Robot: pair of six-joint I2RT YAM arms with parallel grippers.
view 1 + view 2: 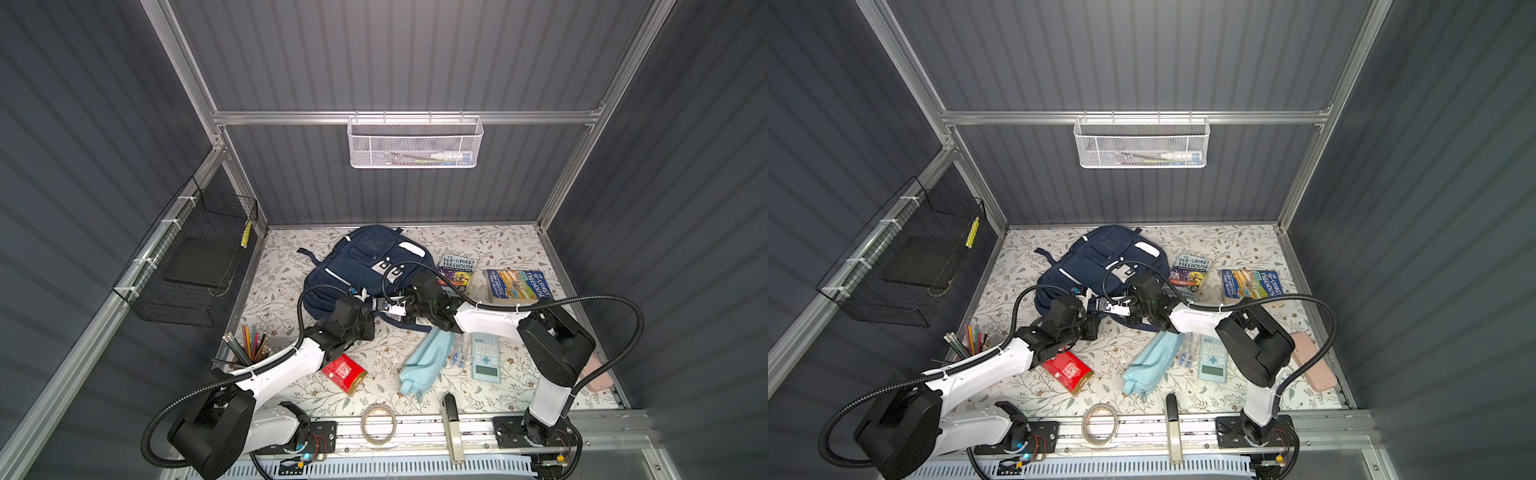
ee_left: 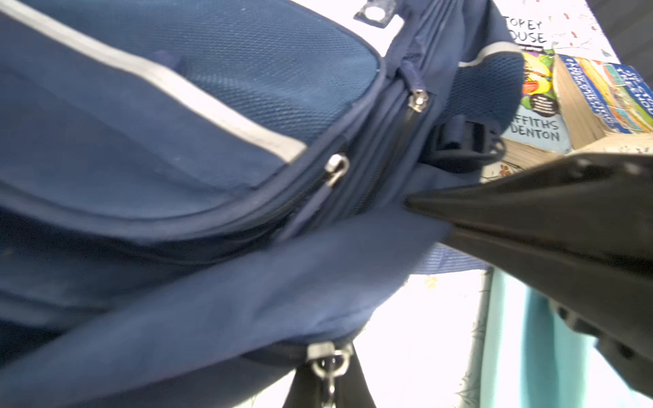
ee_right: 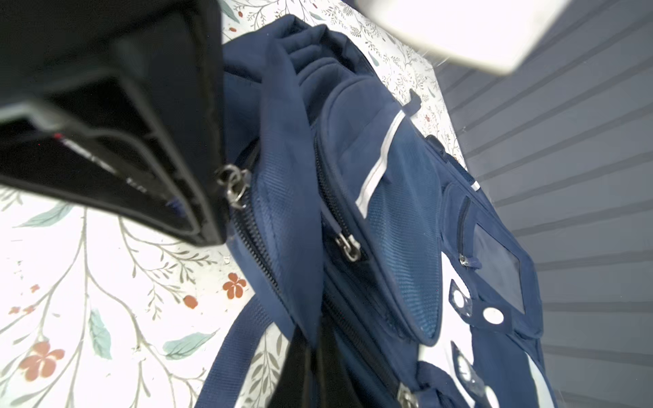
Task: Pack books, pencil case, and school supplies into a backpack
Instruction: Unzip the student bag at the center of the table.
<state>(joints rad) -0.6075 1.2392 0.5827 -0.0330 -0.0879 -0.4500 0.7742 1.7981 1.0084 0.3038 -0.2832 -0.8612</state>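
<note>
The navy backpack (image 1: pixel 365 266) (image 1: pixel 1100 262) lies flat at the back of the table. At its near edge my left gripper (image 1: pixel 371 300) (image 2: pixel 328 383) is shut on a metal zipper pull (image 2: pixel 330 364) (image 3: pixel 231 187). Close beside it my right gripper (image 1: pixel 405 302) (image 3: pixel 314 367) is shut on a fold of the backpack's fabric. Two books (image 1: pixel 457 272) (image 1: pixel 519 284) lie right of the backpack. In front lie the pale-blue pencil case (image 1: pixel 424 359), a clear packet (image 1: pixel 457 353), the calculator (image 1: pixel 485 355) and the red pack (image 1: pixel 344 373).
A cup of coloured pencils (image 1: pixel 247 345) stands at the left edge. A tape roll (image 1: pixel 378 424) and a long handled tool (image 1: pixel 451 424) lie at the front rail. A pink case (image 1: pixel 1312 365) lies at the right edge. Wire baskets (image 1: pixel 199 270) (image 1: pixel 415 143) hang on the walls.
</note>
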